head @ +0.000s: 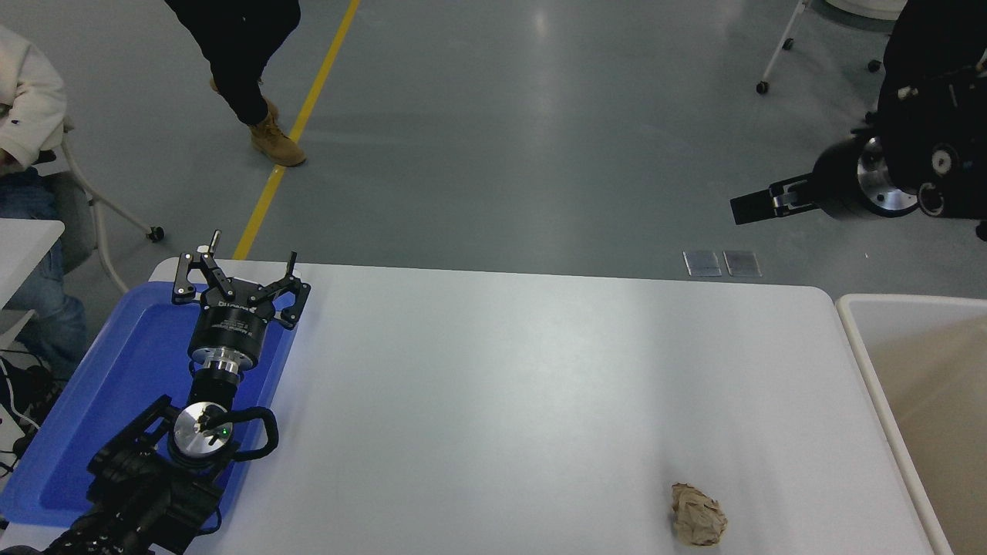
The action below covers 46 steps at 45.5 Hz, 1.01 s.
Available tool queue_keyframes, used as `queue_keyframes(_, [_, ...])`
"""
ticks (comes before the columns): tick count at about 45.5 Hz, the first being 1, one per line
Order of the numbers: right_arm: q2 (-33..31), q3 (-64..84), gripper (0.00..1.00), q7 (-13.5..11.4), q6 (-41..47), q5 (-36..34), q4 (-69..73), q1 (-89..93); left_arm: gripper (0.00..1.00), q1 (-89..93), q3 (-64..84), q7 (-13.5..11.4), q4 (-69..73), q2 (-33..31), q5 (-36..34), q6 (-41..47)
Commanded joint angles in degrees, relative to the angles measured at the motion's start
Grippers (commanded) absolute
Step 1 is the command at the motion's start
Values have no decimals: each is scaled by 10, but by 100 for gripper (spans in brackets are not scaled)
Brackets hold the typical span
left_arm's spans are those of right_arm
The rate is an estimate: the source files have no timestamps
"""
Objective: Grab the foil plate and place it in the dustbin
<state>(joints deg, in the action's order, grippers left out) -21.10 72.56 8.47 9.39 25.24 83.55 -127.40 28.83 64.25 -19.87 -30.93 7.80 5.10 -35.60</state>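
Observation:
The foil plate is out of view. The dustbin [910, 301], off-white rimmed with a beige inside, stands against the table's right end, cut off by the picture's edge. My right gripper [746, 208] hangs high in the air at the upper right, beyond the table's far edge and above the dustbin's far corner, pointing left. It is seen side-on and nothing shows in it. My left gripper [235, 276] is parked open over the blue tray at the left, holding nothing.
A shallow blue tray [131, 362] lies at the table's left end under the left arm. A crumpled brown paper ball [698, 515] sits near the front right. People stand and walk on the floor beyond the table, and one sits at the left.

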Motion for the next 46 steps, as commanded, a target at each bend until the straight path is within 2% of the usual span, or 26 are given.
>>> queue_keyframes(1, [23,-49,100,0,78,-57,40,-65,100,0,0,0,0,0,1,1])
queue_keyframes(17, [122,-81,100,2,160,-128,50,-88,100,0,0,-1,0,0,1,1])
queue_keyframes(26, [149,-91,100,2,175,-207,40,-74,100,0,0,-1,0,0,1,1])
queue_keyframes(46, [164,-27,100,7,249,-212,44,-55,100,-1,0,0,0,0,0,0])
